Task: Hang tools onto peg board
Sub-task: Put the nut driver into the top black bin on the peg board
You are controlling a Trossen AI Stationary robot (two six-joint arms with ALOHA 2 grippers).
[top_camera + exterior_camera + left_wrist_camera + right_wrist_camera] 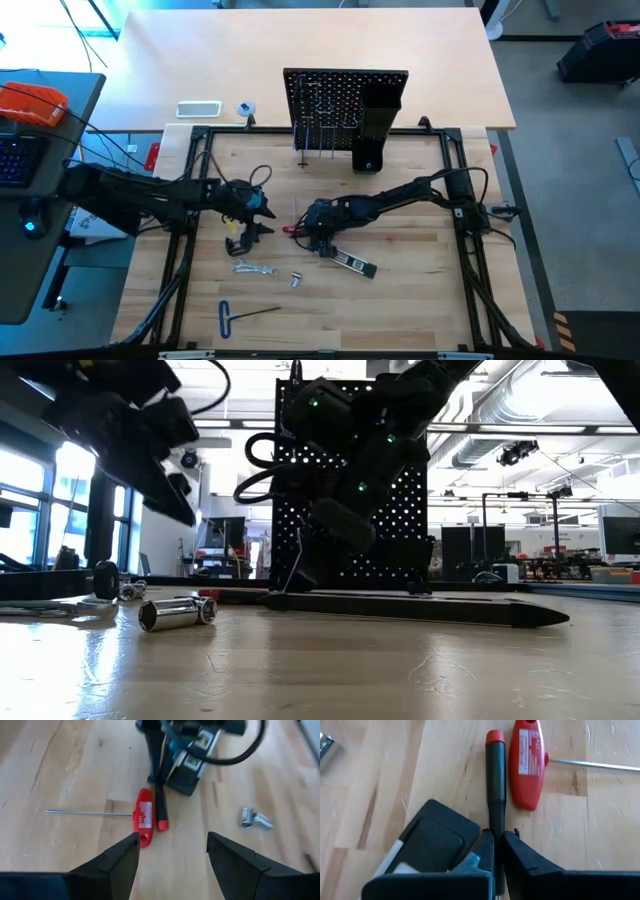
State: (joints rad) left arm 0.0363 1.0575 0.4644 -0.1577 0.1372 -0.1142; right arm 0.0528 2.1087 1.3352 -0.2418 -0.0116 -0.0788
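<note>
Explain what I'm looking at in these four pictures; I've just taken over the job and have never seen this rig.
Two dark robot arms work at a wooden table. One picture looks straight down, one looks level across the tabletop, and the other two come from cameras on each arm's wrist.

The right gripper is low on the table, its fingers shut on a black tool with a red end. Beside that tool lies a red T-handle key. The left gripper hovers nearby, fingers open, holding nothing.

Also on the table: a blue T-handle key, a silver wrench, a small metal socket and a black-and-silver bar. At the far edge stands the peg board, where the tools go.
</note>
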